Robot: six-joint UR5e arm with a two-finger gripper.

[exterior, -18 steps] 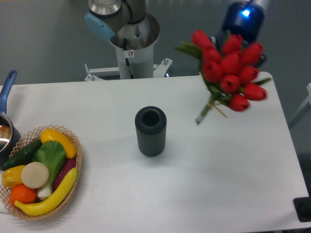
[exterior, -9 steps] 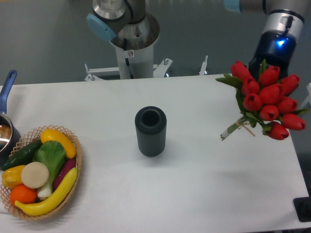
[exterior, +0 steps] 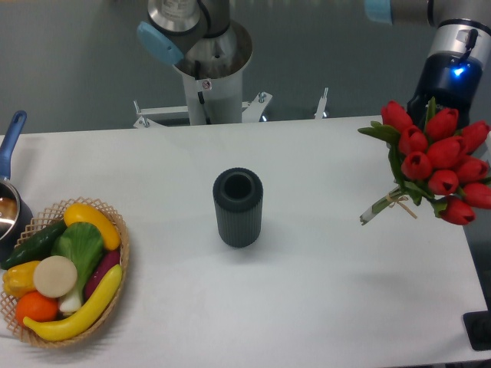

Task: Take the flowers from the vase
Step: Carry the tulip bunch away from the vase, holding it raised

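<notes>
The bunch of red tulips [exterior: 433, 165] has drifted further toward three o'clock since half a second ago and now hangs above the table's right edge, clear of the surface, buds spilling past the frame's right side, the tan-tied stems slanting down toward seven o'clock; a second ago it hung nearer the middle, at about one o'clock from the vase; the gripper [exterior: 439, 115] is hidden behind the buds, so how far its fingers are spread cannot be told, though the bunch hangs from it under the blue-lit wrist; the dark grey ribbed vase [exterior: 238, 207] stands upright at the centre of the white table [exterior: 322, 291], unmoved, mouth empty, well apart from the flowers; at eight o'clock the wicker basket of fruit and vegetables [exterior: 61, 272] and the blue-handled pot [exterior: 11, 180] at nine o'clock lie as before; a small sticker on the robot's base column [exterior: 207, 84] at twelve o'clock is too small to read.
</notes>
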